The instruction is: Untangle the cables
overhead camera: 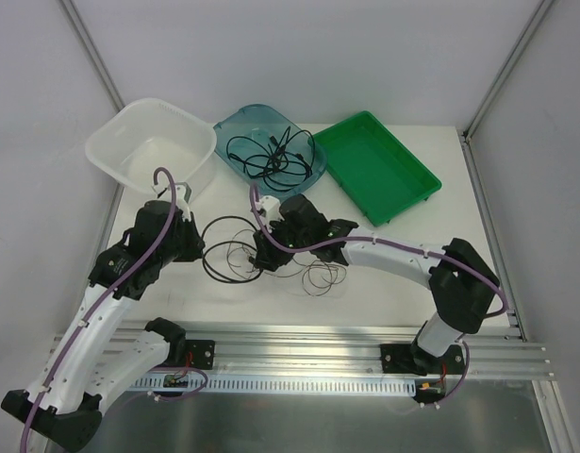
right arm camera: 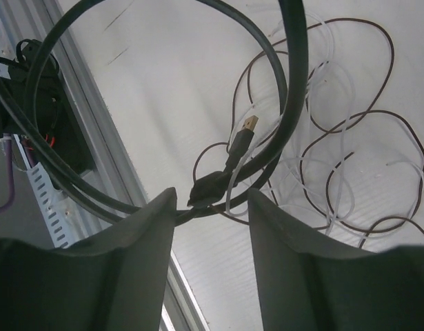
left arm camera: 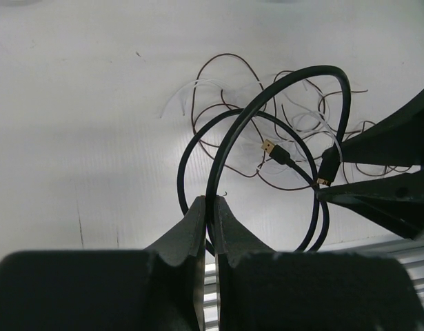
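A thick black cable (overhead camera: 223, 253) hangs in a double loop above the white table, tangled with a thin dark brown cable (overhead camera: 323, 276) and a clear thin cord (right arm camera: 320, 132). My left gripper (overhead camera: 193, 243) is shut on the black cable's loop (left arm camera: 210, 201) at its left edge. The black cable's gold-tipped USB plugs (left arm camera: 268, 147) lie inside the loop. My right gripper (overhead camera: 269, 255) is open (right arm camera: 213, 200) over the loop's right side, with one black plug (right arm camera: 210, 187) between its fingertips, not gripped. The brown cable (right arm camera: 377, 116) spreads to the right. More black cables (overhead camera: 271, 151) lie in the teal tray.
A white tub (overhead camera: 108, 142) stands at the back left, a teal tray (overhead camera: 235, 125) at the back middle and a green tray (overhead camera: 379, 168) at the back right. The aluminium rail (overhead camera: 318, 347) runs along the table's near edge. The right gripper's fingers (left arm camera: 391, 165) show in the left wrist view.
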Tool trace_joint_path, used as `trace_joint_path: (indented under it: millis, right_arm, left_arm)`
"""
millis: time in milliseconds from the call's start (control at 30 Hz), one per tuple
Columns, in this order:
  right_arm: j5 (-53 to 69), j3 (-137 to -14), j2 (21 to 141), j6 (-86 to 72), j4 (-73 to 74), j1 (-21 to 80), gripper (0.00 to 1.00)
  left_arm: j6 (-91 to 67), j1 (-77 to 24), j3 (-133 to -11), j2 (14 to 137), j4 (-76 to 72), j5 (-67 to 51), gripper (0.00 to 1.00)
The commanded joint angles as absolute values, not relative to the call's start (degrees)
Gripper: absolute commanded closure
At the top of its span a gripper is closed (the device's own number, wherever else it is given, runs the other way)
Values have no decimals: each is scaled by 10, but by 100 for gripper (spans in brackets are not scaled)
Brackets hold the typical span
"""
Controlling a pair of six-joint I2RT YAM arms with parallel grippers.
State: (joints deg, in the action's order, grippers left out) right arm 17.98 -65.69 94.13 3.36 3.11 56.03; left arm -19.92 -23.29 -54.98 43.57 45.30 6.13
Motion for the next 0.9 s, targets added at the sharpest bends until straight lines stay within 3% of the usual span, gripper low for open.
trace_joint_path:
  millis: [0, 133, 233, 600, 867]
  right_arm:
    - [210, -684, 947, 48, -16, 562, 54]
    - [215, -679, 946, 47, -19, 561, 85]
    - [211, -663, 928, 46, -16, 561, 94]
    - [167, -537, 793, 50, 39, 561, 99]
    - [65, -461, 690, 52, 112, 552, 99]
  left_arm:
    - [-191, -236, -576, 423, 436, 52, 100]
    - [-194, -236, -574, 417, 436, 75, 100]
    - [-200, -236, -570, 417, 436, 94, 100]
    - [-237, -236, -561, 446, 437, 232, 100]
    - [-261, -236, -562, 447, 435, 238, 100]
